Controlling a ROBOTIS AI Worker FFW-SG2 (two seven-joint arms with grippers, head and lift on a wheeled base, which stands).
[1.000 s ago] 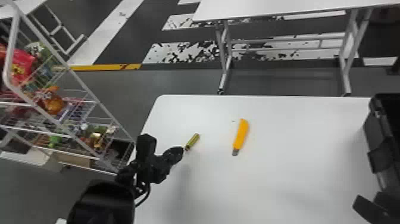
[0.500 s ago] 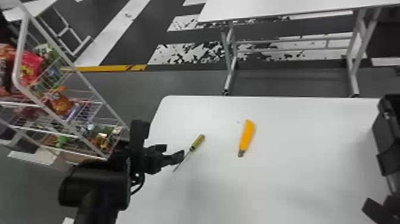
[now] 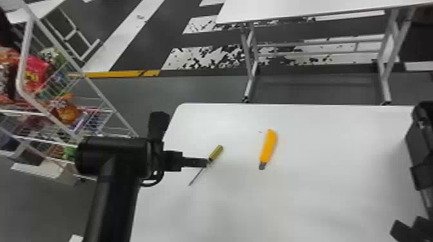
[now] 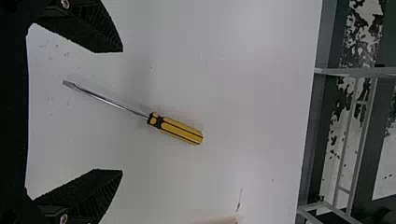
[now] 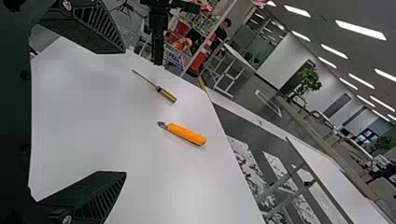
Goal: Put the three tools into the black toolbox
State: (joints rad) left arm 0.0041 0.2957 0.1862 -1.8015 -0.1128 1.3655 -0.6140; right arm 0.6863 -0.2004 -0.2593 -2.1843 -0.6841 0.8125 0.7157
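In the head view, my left gripper [image 3: 194, 162] is beside and partly over the neck of the yellow-and-black screwdriver [image 3: 216, 153], which lies on the white table. In the left wrist view, the open left gripper [image 4: 122, 111] has the metal shaft of the screwdriver [image 4: 180, 131] pointing in between its fingers, touching neither. An orange cutter [image 3: 269, 146] lies farther right. The black toolbox [image 3: 422, 141] stands at the right edge, partly cut off. Near the bottom right corner is my right gripper [image 3: 410, 229]; the right wrist view shows the right gripper [image 5: 126, 112] open and holding nothing.
A wire rack [image 3: 106, 106] with colourful packets stands left of the table [image 3: 322, 199]. Another white table [image 3: 290, 9] is beyond the far edge. Bare tabletop lies between the cutter and the toolbox.
The left wrist has swung around and its finger has shifted over the screwdriver's neck; the shaft, hidden a second ago, shows. Table, tools and toolbox have drifted slightly right in the head view.
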